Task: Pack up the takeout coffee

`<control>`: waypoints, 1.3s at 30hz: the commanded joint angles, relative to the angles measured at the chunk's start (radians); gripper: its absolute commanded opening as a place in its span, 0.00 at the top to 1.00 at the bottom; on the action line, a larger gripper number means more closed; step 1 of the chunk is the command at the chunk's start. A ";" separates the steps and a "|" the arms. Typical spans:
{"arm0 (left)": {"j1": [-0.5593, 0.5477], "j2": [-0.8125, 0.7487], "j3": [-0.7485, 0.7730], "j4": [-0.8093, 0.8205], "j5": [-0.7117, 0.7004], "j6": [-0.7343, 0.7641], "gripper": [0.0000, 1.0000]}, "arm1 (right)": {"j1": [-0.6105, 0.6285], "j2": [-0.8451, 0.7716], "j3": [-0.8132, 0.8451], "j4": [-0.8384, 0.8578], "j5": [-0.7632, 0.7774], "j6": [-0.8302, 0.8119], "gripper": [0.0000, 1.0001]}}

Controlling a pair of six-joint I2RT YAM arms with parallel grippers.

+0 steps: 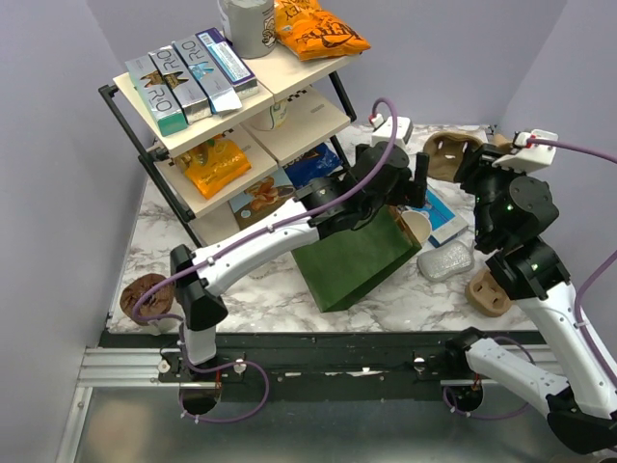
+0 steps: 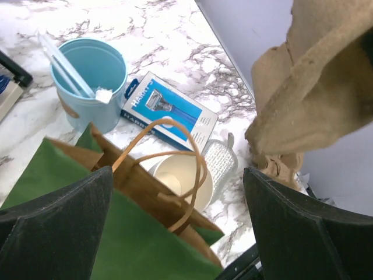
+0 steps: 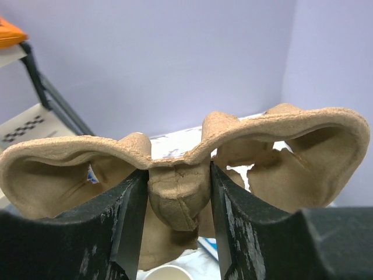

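The takeout coffee (image 2: pixel 182 176), a cream paper cup with a round white top, stands on the marble just right of the green paper bag (image 2: pixel 134 245); it is also seen in the top view (image 1: pixel 415 228). The bag's brown handles (image 2: pixel 175 146) loop in front of the cup. My left gripper (image 2: pixel 178 175) hangs wide open above the bag's mouth and the cup, holding nothing. My right gripper (image 3: pixel 178 192) is shut on the centre knob of a brown pulp cup carrier (image 3: pixel 175 198), held in the air above the back right of the table (image 1: pixel 448 154).
A light blue cup with white sticks (image 2: pixel 87 81) and a blue razor box (image 2: pixel 169 111) lie behind the bag. A silvery packet (image 1: pixel 445 258) and another pulp carrier (image 1: pixel 489 292) sit at the right. A shelf rack (image 1: pixel 222 106) of boxes and snacks fills the back left.
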 commanded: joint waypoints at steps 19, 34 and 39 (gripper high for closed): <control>-0.020 0.036 0.080 -0.112 -0.118 0.008 0.99 | -0.036 -0.036 -0.041 0.031 -0.022 -0.055 0.47; -0.020 -0.599 -0.658 0.062 0.123 0.039 1.00 | -0.036 -0.071 -0.050 0.043 -1.013 -0.208 0.51; -0.020 -0.746 -0.750 0.114 0.187 0.062 1.00 | -0.036 -0.079 -0.053 0.100 -1.206 -0.108 0.52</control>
